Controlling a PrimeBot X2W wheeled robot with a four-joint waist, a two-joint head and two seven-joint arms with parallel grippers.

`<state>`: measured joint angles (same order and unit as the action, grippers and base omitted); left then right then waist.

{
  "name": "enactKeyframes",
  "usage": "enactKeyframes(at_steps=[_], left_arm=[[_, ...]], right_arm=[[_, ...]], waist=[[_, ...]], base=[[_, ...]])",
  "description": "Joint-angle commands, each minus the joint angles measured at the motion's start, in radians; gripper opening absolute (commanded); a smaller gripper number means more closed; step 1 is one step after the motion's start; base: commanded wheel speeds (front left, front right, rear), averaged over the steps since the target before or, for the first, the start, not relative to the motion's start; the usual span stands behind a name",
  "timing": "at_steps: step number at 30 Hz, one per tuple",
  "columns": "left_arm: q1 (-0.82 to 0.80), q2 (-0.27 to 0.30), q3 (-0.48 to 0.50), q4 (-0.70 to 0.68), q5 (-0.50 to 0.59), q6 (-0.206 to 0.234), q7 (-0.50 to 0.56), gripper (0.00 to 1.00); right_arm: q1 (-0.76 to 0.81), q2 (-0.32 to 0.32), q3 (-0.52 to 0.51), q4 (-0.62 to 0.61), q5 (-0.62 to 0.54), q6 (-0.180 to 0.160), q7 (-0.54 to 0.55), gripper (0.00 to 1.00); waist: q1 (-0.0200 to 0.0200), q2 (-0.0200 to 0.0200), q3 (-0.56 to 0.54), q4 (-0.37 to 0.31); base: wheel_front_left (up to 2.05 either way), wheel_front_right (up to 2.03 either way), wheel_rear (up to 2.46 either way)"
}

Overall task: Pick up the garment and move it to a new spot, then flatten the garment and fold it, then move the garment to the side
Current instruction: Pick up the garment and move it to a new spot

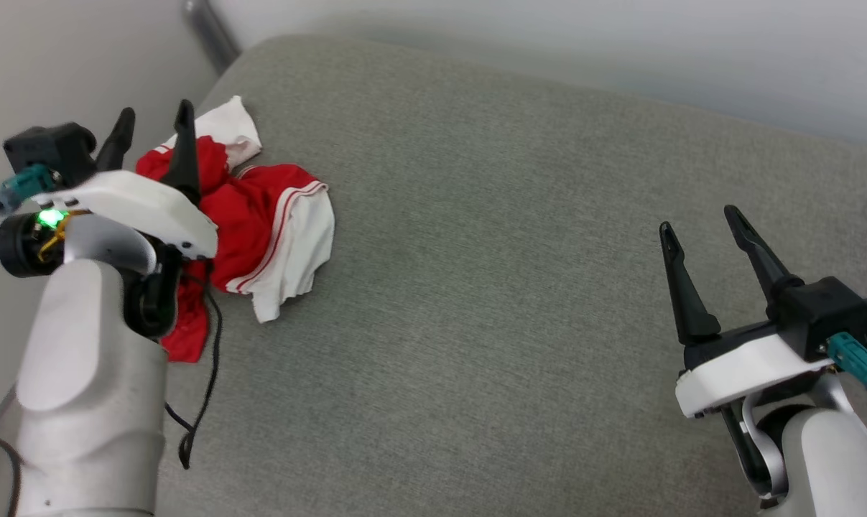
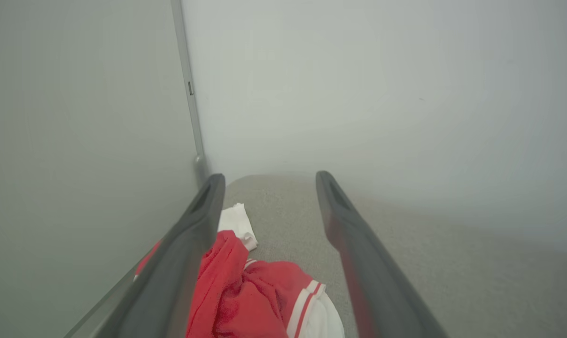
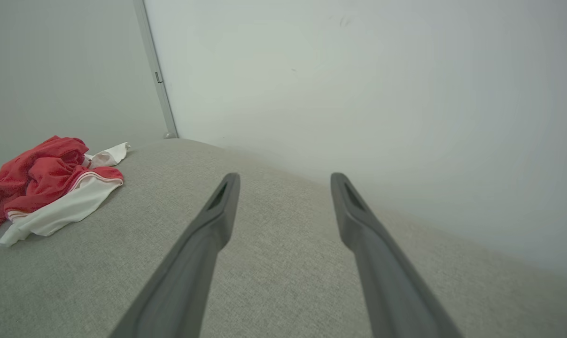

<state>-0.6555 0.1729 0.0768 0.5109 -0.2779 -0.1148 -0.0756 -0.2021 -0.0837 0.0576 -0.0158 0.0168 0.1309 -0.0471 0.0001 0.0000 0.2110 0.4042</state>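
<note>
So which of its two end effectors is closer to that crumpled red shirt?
Left. The left end effector hangs open over the red shirt; the right end effector, also open, sits far off to the side above grey cushion.

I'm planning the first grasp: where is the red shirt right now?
In the head view, the red shirt lies crumpled at the left edge of the grey fabric surface, near the wall corner, beneath the open left gripper.

Soft cloth garment (image 1: 253, 208); matt woven cushion (image 1: 512, 287).
</note>
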Motion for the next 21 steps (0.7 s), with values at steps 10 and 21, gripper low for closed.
enactKeyframes(at_steps=[10,21], left_arm=[[-0.134,0.214,-0.064,0.234,-0.154,-0.015,0.541,1.0],[-0.057,0.23,-0.027,0.417,-0.249,0.029,0.775,0.41]], right_arm=[[-0.088,-0.019,0.019,-0.015,0.016,0.0,-0.011,1.0],[-0.123,-0.007,0.031,0.023,0.03,0.0,-0.046,1.0]], waist=[[-0.0001,0.0,0.189,-0.167],[-0.0001,0.0,0.227,-0.218]], base=[[0.0,0.0,0.0],[0.0,0.0,0.0]])
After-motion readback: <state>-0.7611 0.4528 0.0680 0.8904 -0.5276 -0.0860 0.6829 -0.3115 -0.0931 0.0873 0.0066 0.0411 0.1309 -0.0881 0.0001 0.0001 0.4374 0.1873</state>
